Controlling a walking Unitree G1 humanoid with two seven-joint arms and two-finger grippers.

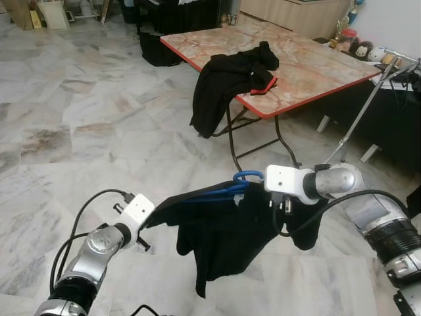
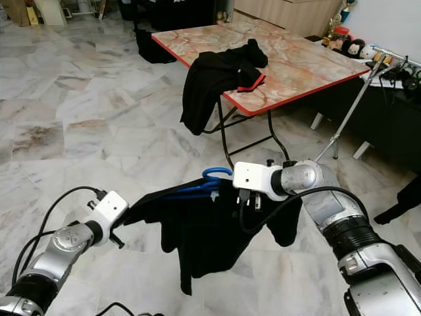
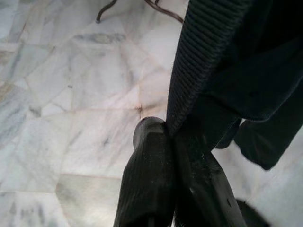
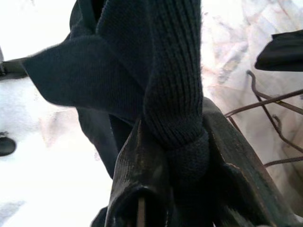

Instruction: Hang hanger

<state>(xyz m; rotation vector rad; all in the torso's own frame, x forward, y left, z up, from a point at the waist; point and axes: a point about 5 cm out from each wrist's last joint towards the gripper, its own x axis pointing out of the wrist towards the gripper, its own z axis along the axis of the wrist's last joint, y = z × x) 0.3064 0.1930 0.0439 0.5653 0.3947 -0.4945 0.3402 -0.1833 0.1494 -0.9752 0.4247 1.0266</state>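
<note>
Both claws pinch a black shirt [image 1: 220, 230] draped over a blue hanger [image 1: 227, 187]: left claw [image 3: 173, 142] grips the hem, right claw [image 4: 182, 142] a ribbed fold (neither holds plastic), so the hanger could slide free.

1. A black shirt [image 2: 204, 230] hangs in the air between the robot's two arms, draped over a blue hanger [image 2: 197, 187] whose hook curves up beside the right arm's white wrist block.
2. The right gripper [image 2: 245, 197] is at the shirt's collar end; its fingers are buried in cloth.
3. The left gripper [image 2: 126, 220] meets the shirt's other end, at the sleeve edge; its fingers are hidden too.
4. Beyond stands a folding table [image 2: 296, 62] with a marbled top and red rim; a second black garment [image 2: 214, 82] with red trim is slumped over its near edge.
5. The floor [image 2: 79, 131] is pale marble tile.
6. A metal stand [image 2: 352, 108] leans at the right.
</note>
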